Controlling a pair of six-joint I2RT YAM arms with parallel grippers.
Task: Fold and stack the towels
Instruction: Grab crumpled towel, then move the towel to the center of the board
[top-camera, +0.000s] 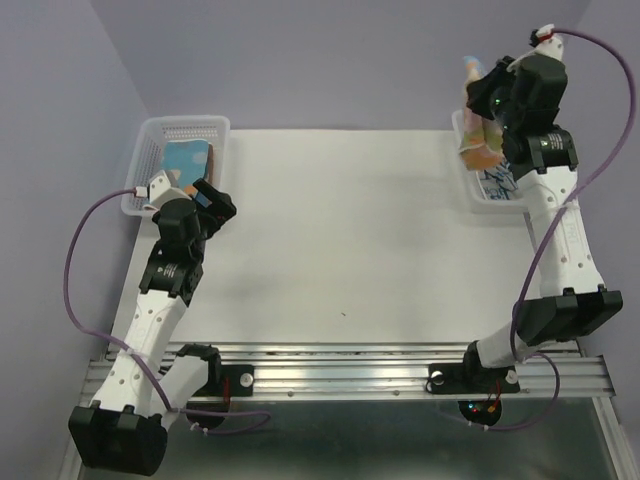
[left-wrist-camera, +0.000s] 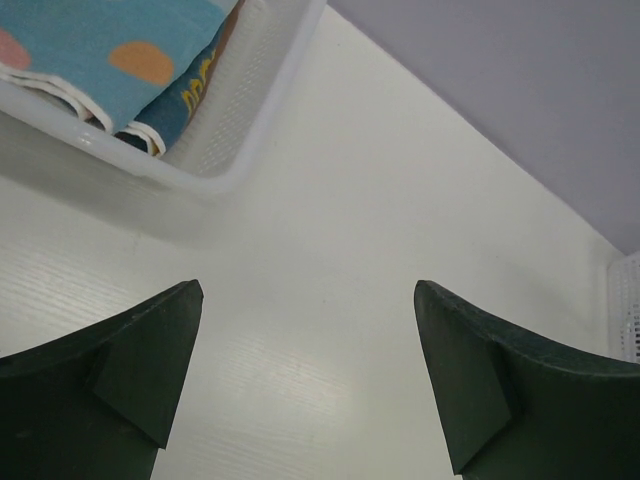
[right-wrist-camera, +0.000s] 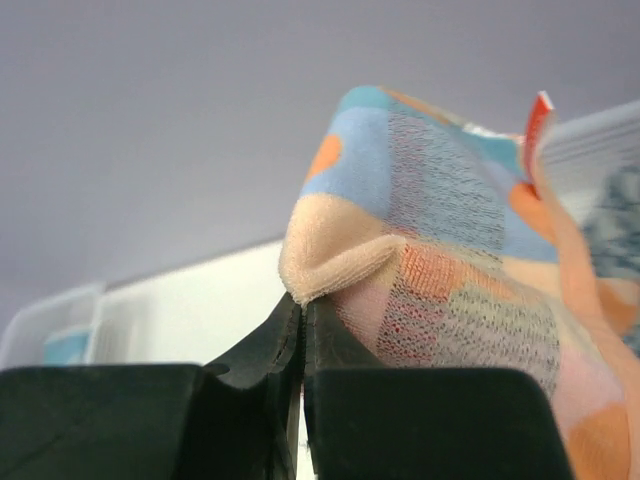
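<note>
Upper right of the overhead view: right gripper (top-camera: 488, 100) raised above the right basket (top-camera: 468, 185), closed on a towel (top-camera: 478, 145) of peach, orange and light blue patches. Seen from the right wrist: both black fingers (right-wrist-camera: 400, 420) pressed together with almost no gap, a pale folded corner of the towel (right-wrist-camera: 450, 280) pinched at their tips, the rest of the cloth bunched up and off to the right of the frame. Lower end of the hanging cloth down by the basket rim in the overhead view (touching or just clear, impossible to say). Inside that basket, below the cloth, a blue-white patterned towel (top-camera: 497, 183).

Left side of the overhead view: left gripper (top-camera: 207, 192) spread wide, holding nothing, hovering over the counter (top-camera: 340, 250) just beside the left basket (top-camera: 185, 127). From the left wrist: two dark fingers (left-wrist-camera: 130, 380) far apart at the bottom of the frame, white counter between them, a corner of the left basket (left-wrist-camera: 262, 120) at the upper left. Folded towels (top-camera: 188, 158) lying flat in it: a light blue one with orange dots (left-wrist-camera: 100, 45) on top, a darker blue one with yellow marks (left-wrist-camera: 190, 95) under it at its edge.
</note>
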